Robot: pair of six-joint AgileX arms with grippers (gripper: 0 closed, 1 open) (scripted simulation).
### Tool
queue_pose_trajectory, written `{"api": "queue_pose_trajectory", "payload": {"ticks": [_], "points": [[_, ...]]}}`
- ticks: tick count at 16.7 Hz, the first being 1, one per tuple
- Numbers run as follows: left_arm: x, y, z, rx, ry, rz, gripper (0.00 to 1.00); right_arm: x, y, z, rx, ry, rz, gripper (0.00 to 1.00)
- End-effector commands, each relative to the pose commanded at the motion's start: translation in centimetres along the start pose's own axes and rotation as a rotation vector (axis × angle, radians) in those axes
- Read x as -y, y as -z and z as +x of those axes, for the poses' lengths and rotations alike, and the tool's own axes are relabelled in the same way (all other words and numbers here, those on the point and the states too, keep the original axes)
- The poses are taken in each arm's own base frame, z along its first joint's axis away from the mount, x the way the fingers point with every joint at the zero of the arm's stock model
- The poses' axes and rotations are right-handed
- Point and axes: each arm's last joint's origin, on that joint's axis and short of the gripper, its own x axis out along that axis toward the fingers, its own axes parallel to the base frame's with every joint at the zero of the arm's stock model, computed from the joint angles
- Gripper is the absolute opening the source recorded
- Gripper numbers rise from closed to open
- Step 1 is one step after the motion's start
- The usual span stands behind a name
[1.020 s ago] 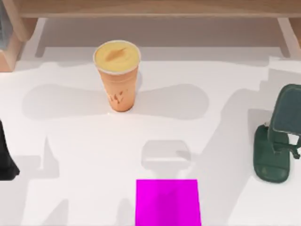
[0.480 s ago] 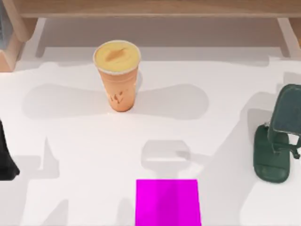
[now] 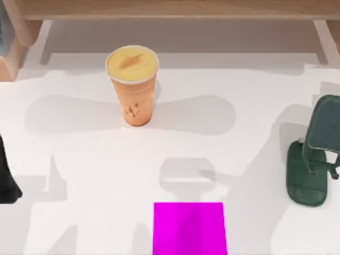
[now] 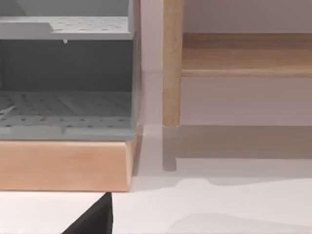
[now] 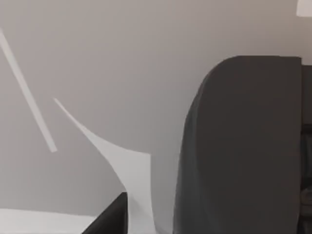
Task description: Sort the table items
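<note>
Where the white counter (image 3: 95, 175) is seen from above, the cup (image 3: 132, 90) stands upright on its far left-of-centre part, orange-walled with a yellow top, and nothing touches it. A magenta square (image 3: 189, 228) lies flat at the near edge, close to the middle and well apart from the cup. A dark green stand (image 3: 311, 170) sits at the right side, its base on the counter and its upper plate tilted. A wooden rail (image 3: 170, 9) runs along the far side.

A dark part of the left arm (image 3: 5, 180) enters at the left edge, well apart from the cup. The left wrist view faces a grey rack (image 4: 66, 73) on a wooden base (image 4: 63, 163), with a wooden post (image 4: 171, 63) just beside it and a black wedge (image 4: 92, 222) at the picture's edge. Whether the left gripper is released or clenched cannot be told.

The right wrist view shows a large dark rounded form (image 5: 243, 146) close to the camera against a pale surface; what it is cannot be told. The state of the right gripper likewise cannot be told.
</note>
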Motion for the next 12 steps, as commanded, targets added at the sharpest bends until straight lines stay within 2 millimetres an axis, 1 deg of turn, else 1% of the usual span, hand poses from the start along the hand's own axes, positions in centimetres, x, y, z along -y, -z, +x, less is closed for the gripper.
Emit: {"api": "queue_pose_trajectory", "payload": {"ticks": [5,6,12], "points": [[0.00,0.00,0.00,0.000,0.000,0.000,1.00,0.00,0.00,0.00,0.000,0.000,0.000,0.02],[0.00,0.00,0.00,0.000,0.000,0.000,1.00,0.00,0.00,0.00,0.000,0.000,0.000,0.00],[0.00,0.00,0.00,0.000,0.000,0.000,1.00,0.00,0.00,0.00,0.000,0.000,0.000,0.00]]}}
